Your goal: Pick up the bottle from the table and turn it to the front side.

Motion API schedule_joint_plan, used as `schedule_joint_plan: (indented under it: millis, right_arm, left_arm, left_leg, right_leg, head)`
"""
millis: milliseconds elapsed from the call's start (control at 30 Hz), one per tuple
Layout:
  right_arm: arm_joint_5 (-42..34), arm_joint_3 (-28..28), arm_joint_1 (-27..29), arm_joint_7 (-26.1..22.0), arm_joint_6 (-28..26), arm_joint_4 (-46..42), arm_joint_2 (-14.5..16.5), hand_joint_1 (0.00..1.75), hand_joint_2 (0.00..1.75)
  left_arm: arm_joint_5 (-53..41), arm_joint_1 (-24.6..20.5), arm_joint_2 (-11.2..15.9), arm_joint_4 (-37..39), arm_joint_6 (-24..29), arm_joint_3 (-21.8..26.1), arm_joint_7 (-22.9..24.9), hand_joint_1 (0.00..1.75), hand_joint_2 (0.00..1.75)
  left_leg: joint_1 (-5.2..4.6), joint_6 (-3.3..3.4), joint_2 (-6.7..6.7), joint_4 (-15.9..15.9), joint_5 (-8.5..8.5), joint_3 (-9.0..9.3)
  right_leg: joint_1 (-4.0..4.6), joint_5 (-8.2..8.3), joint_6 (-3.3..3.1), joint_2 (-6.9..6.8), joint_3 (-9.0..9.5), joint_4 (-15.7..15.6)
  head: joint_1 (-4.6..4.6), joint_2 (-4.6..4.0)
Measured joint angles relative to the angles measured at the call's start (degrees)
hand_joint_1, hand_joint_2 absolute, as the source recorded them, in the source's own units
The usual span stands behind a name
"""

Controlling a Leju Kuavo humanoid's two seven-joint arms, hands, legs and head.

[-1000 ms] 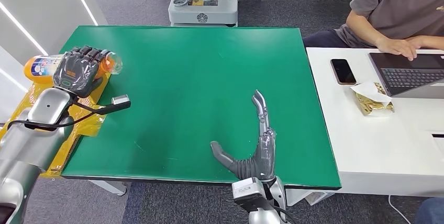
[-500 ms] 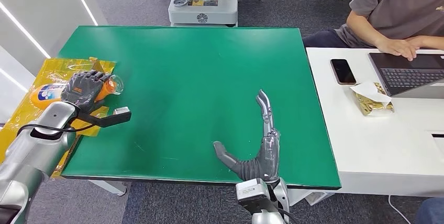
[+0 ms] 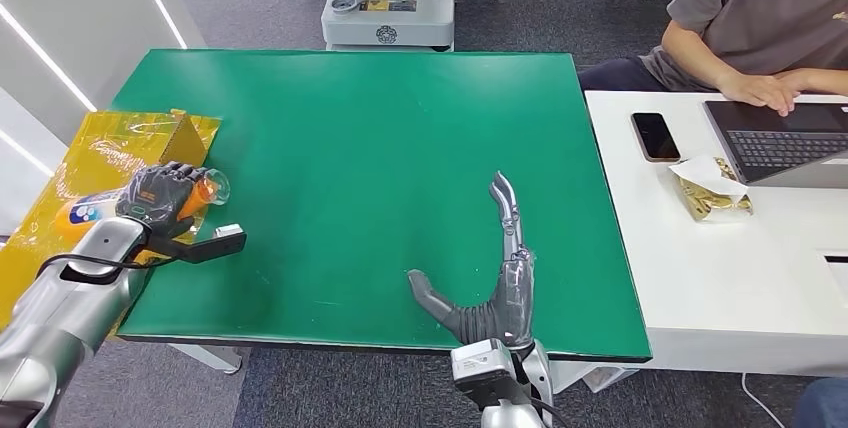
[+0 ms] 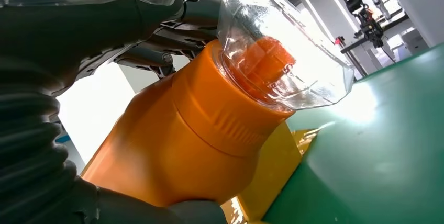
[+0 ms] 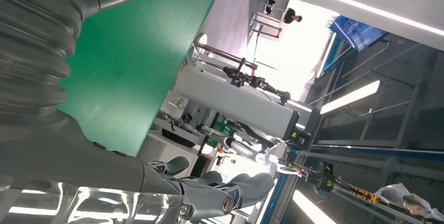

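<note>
Left hand, at the left edge of the head view about halfway down: clenched around the orange bottle, fingers wrapped over its upper body. Bottle lies roughly sideways in the grasp, clear cap pointing toward the frame's centre, the white-and-blue label end sticking out on the far-left side of the hand. It sits over the left margin of the green table, above the yellow box. Whether the bottle's base touches the box or hangs free: cannot tell.

Left wrist view confirms the hold: orange shoulder and clear faceted cap close to the lens, dark fingers pressed along the body.

Right hand, lower centre of the head view: released, holding nothing, fingers stretched out long toward the upper part of the frame, thumb splayed toward the left. Held well above the table's near edge.

Step in hand, as I read it: pick-up done, the lowering of the bottle under way. The label shows only partly at the bottle's far-left end, so the front side is not yet presented.

Next move likely calls for lowering the bottle further to set it down, grip kept firm since the bottle is smooth and held off-centre, near its neck end.
</note>
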Motion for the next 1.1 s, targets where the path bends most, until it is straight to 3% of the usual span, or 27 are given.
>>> schedule_joint_plan:
  millis: [767,900,933,1100]
  right_arm:
    - [-5.18,1.76,-3.68,-2.16,0.67,2.89,-0.11,0.0,1.75]
    - [-6.25,2.2,-4.68,-2.4,0.61,3.9,-0.11,0.0,1.75]
    - [-6.51,2.28,-4.77,-2.55,0.59,4.09,-0.11,0.0,1.75]
    - [-7.28,2.48,-4.95,-3.2,0.52,5.0,-0.11,0.0,1.75]
  left_arm:
    - [-3.68,1.66,-4.97,4.63,0.14,0.0,4.03,1.75,1.75]
    - [-3.79,1.41,-5.47,5.03,-0.11,0.04,4.28,0.07,1.75]
    - [-3.78,1.37,-5.53,5.14,-0.32,0.06,4.55,0.0,1.75]
    - [-3.85,1.35,-5.77,5.53,-0.9,0.1,5.89,0.0,1.75]
  left_leg:
    - [-0.01,0.0,-0.01,0.0,0.0,0.01]
    - [0.0,0.0,-0.02,0.0,0.0,0.01]
    - [0.0,0.0,-0.02,0.0,0.0,0.01]
    - [0.0,0.0,-0.01,0.0,0.0,0.0]
  right_leg:
    - [0.0,0.0,0.0,-0.02,0.01,0.0]
    - [0.0,0.0,0.0,-0.03,0.01,0.0]
    - [0.0,0.0,0.0,-0.03,0.01,0.0]
    - [0.0,0.0,0.0,-0.02,0.01,0.01]
  head:
    - [0.01,0.0]
    - [0.0,0.0]
    - [0.0,0.0]
    - [0.0,0.0]
